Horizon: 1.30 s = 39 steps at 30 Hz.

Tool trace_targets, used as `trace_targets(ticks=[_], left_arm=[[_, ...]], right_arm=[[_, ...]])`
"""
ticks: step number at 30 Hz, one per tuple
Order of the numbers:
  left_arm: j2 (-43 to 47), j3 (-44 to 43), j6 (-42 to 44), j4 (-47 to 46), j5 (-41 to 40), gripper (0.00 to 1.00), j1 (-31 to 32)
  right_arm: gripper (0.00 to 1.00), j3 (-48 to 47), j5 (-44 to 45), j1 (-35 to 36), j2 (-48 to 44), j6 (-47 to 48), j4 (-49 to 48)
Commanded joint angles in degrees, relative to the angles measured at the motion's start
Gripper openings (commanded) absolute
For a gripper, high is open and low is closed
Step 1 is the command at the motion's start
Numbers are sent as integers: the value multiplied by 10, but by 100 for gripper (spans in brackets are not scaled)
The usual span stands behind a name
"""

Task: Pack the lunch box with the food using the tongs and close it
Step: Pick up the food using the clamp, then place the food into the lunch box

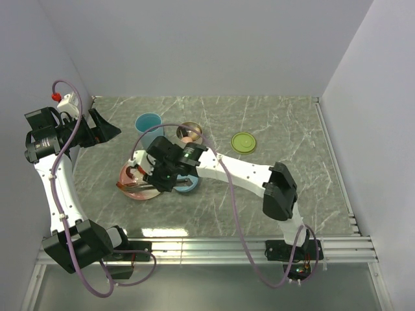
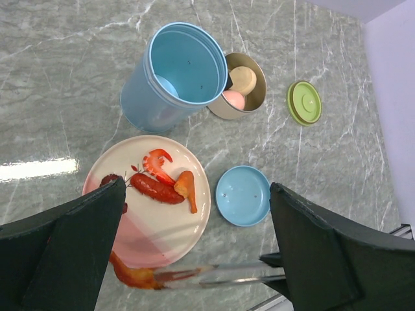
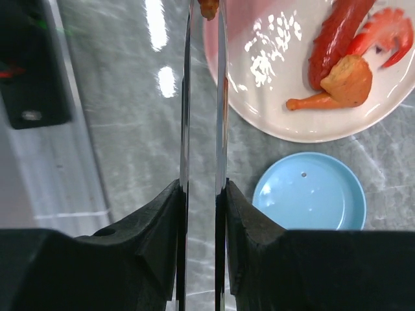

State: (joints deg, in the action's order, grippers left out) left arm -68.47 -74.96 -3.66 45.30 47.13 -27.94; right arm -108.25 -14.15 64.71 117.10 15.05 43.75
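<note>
We had our right gripper (image 3: 201,194) clamped on the tongs (image 3: 221,97), tips pinching a shrimp bit (image 3: 209,8) just beside the plate (image 3: 272,97), left gripper (image 2: 198,194) gaping idle, and we feared that thin pinch could slip en route to the box (image 2: 170,74).

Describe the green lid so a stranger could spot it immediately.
Find the tall blue container on the grey marble table; a small metal tin stands right beside it. Past the tin, alone on bare table, lies the green lid. It is the only lime-green thing; the other loose lid is pale blue and sits beside the plate.
</note>
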Motion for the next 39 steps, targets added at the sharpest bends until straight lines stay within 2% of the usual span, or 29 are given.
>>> trace_targets(ticks=[1, 16, 22, 28, 39], left_arm=[[3, -15, 0, -10, 12, 99, -2], [-1, -24, -23, -28, 24, 99, -2], [1, -14, -24, -32, 27, 99, -2], [0, -15, -24, -31, 27, 99, -3], [0, -2, -20, -34, 23, 99, -2]], right_arm=[[0, 1, -33, -14, -64, -29, -10], [0, 3, -141, -161, -153, -111, 8], [0, -10, -134, -201, -173, -121, 4], [0, -50, -123, -222, -135, -132, 15], [0, -131, -160, -257, -44, -169, 19]])
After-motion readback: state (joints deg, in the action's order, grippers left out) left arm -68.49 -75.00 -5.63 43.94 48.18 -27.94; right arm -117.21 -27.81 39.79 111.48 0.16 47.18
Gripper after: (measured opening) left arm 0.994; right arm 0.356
